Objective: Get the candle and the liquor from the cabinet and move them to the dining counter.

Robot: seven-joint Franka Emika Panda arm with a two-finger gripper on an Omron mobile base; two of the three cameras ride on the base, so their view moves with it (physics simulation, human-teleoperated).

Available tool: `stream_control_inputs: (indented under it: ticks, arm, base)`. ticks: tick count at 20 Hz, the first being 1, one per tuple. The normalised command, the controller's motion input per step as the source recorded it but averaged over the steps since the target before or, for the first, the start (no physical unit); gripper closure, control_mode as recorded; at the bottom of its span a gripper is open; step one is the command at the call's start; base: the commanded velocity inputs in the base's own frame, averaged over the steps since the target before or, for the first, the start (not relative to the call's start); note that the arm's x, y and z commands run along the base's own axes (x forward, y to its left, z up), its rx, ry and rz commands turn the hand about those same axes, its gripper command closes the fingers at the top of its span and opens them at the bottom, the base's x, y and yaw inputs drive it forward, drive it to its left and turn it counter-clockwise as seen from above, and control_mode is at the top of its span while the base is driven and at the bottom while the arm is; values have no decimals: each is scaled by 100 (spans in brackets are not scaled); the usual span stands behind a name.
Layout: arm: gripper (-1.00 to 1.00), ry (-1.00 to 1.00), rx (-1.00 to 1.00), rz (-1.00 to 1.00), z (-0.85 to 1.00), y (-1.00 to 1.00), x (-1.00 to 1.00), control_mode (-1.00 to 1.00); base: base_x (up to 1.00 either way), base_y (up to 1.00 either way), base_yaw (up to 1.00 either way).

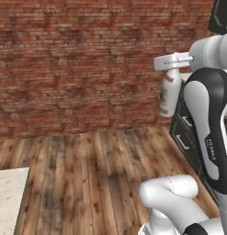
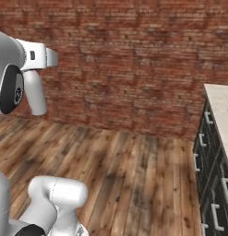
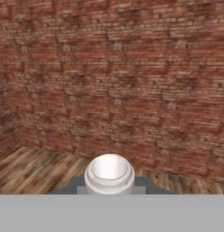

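My gripper (image 1: 169, 69) is shut on the neck of the liquor (image 1: 169, 95), a pale off-white bottle with a brownish label band. The bottle hangs upright in the air, well above the wooden floor and in front of the brick wall. From the other side the gripper (image 2: 33, 70) holds the same bottle (image 2: 36, 96) at the left. Looking along the hand, the bottle's round white top (image 3: 109, 171) sits between the fingers. A corner of the beige speckled dining counter (image 1: 8, 197) shows at lower left. The candle is out of view, but part of a dark wall cabinet shows at upper right.
Dark grey base cupboards (image 1: 184, 134) with handles stand just right of the bottle, under a beige top (image 2: 220, 105). A red brick wall (image 2: 129, 64) closes off the back. Wooden plank floor (image 1: 96, 170) spreads between the counter corner and the cupboards.
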Motion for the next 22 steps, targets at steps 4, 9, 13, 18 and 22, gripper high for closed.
stream_control_inputs:
  ticks: [4, 9, 13, 18, 22]
  arm:
    - [100, 0, 0, 0, 0, 0, 0, 100]
    - [100, 0, 0, 0, 0, 0, 0, 100]
    - [100, 0, 0, 0, 0, 0, 0, 100]
    - [100, 0, 0, 0, 0, 0, 0, 100]
    - [100, 0, 0, 0, 0, 0, 0, 100]
  base:
    - [100, -22, 17]
    - [100, -20, 17]
    - [100, -15, 22]
    - [100, -15, 53]
    - [100, -17, 69]
